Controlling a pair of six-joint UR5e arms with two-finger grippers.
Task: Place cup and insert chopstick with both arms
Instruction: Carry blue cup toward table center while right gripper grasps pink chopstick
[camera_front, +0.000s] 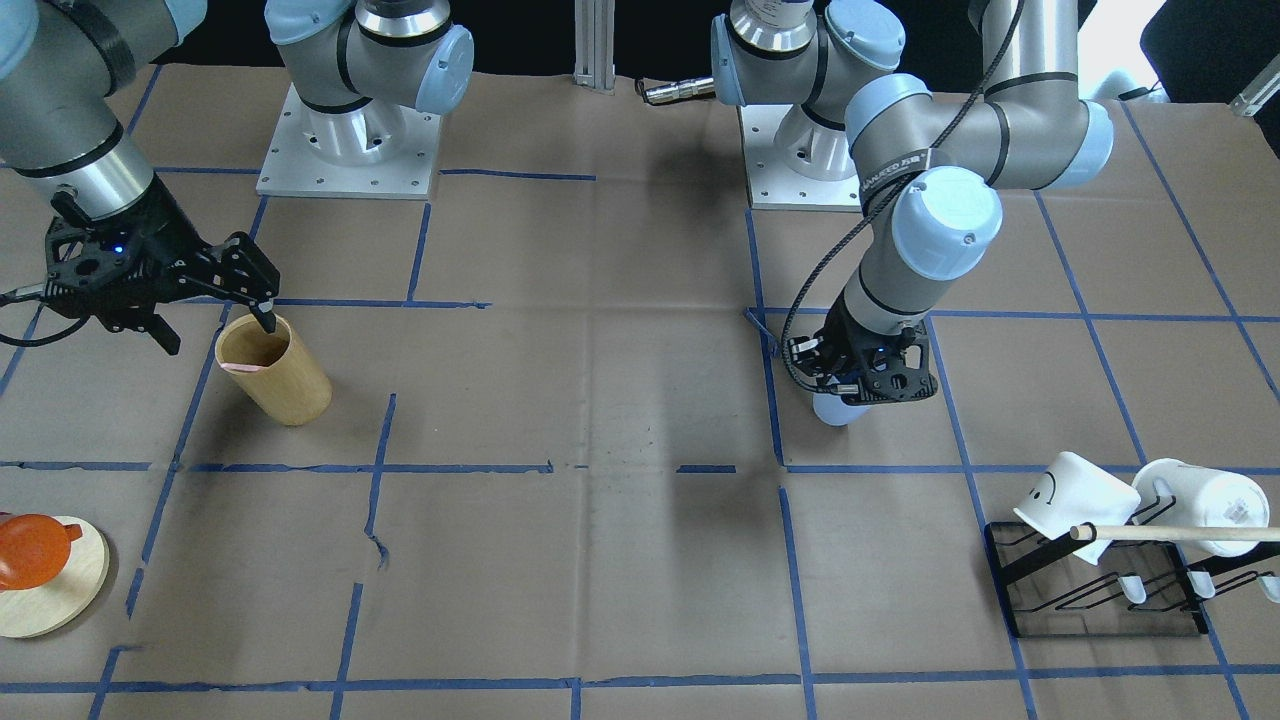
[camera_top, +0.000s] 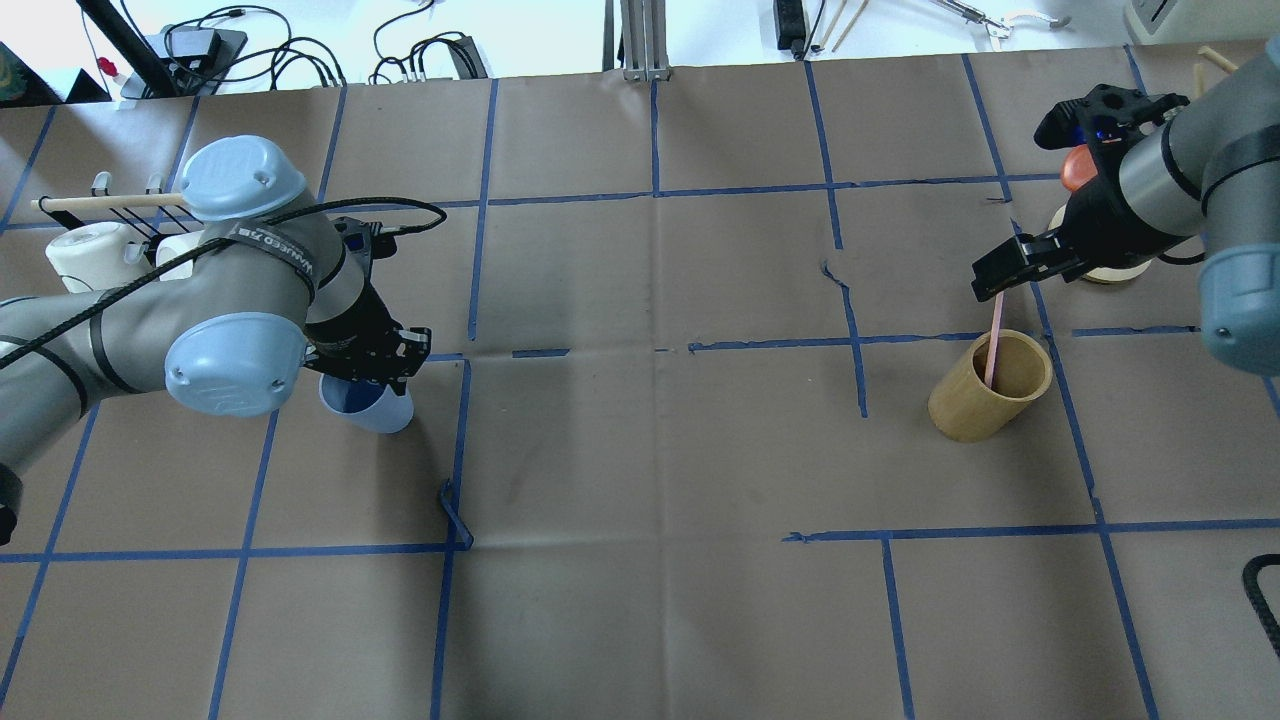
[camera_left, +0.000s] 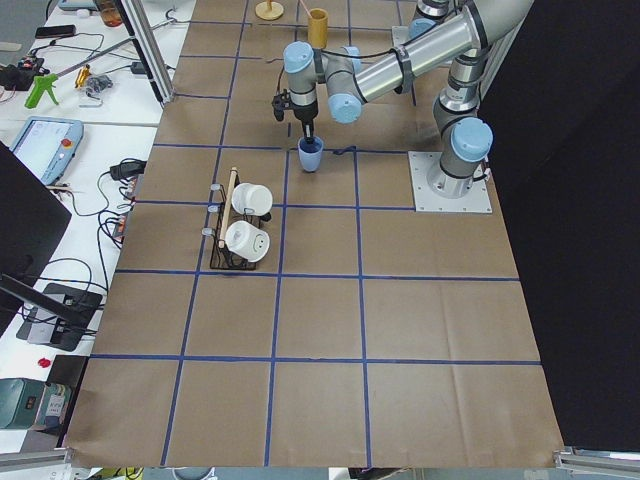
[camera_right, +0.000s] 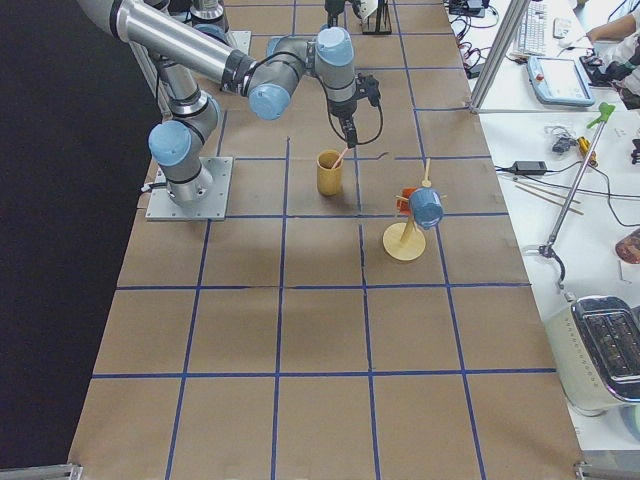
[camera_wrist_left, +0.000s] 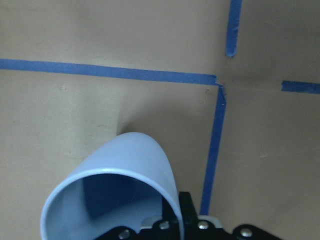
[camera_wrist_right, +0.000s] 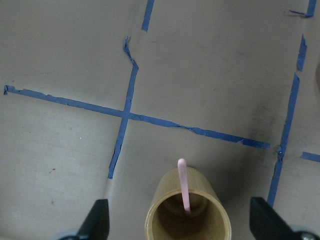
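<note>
Right gripper (camera_wrist_right: 182, 221): released. The wrist cam shows its fingers spread wide either side of the bamboo holder (camera_wrist_right: 219, 220), with the pink chopstick (camera_wrist_right: 183, 187) leaning inside, untouched. Overhead doesn't show that gap.

Left gripper (camera_top: 385, 360): clamped on the blue cup (camera_wrist_left: 125, 185) rim, which its wrist cam shows. The cup is held upright over the table near a tape corner.

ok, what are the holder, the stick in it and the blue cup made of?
holder: looks like bamboo or wood; matte tan, thick wall, faint grain.
chopstick: likely plastic; uniform pale pink, smooth, but too thin to be sure.
blue cup: probably plastic; smooth pale blue, soft sheen, thin rim.
</note>
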